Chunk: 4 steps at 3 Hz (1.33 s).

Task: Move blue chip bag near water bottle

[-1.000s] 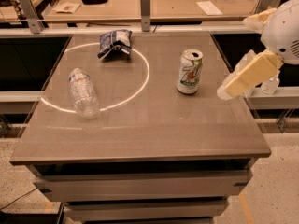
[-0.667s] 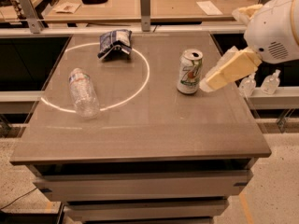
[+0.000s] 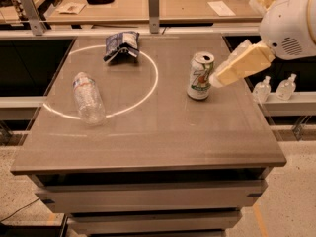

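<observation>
Cream hand (image 3: 218, 78), grip open, hangs beside soda can (image 3: 200, 76); blue chip bag (image 3: 121, 46) by table's (image 3: 148, 142) far edge.

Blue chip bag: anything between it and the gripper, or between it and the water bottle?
Yes. The soda can stands upright right beside the gripper, which is on the right, and sits on the gripper's line to the blue chip bag. Between the bag and the lying water bottle, nothing visible intervenes.

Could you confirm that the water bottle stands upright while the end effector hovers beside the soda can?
Not quite: the camera view shows the water bottle lying on its side; the end effector is indeed beside the soda can.
</observation>
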Each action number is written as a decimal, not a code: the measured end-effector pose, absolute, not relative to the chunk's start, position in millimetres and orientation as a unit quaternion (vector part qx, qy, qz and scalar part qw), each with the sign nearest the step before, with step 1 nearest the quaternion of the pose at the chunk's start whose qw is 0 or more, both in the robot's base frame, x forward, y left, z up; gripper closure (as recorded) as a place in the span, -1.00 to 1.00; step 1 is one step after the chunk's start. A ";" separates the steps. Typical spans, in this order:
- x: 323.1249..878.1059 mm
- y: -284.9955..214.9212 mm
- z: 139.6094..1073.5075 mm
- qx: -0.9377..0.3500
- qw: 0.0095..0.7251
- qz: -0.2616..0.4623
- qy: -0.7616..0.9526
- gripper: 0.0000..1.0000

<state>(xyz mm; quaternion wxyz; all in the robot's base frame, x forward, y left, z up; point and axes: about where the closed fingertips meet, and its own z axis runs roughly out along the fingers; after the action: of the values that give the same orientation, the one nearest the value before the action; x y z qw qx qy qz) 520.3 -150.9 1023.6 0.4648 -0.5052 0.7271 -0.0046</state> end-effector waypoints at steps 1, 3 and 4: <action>523.9 -145.8 1022.8 -0.497 0.471 0.004 0.729 -1.00; 572.6 -105.6 989.9 -0.440 0.472 0.018 0.764 -1.00; 610.9 -91.1 977.8 -0.401 0.478 0.021 0.781 -1.00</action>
<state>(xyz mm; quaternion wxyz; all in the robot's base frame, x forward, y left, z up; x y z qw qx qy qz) 610.9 -91.1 977.8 0.4781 -0.4009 0.7812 0.0214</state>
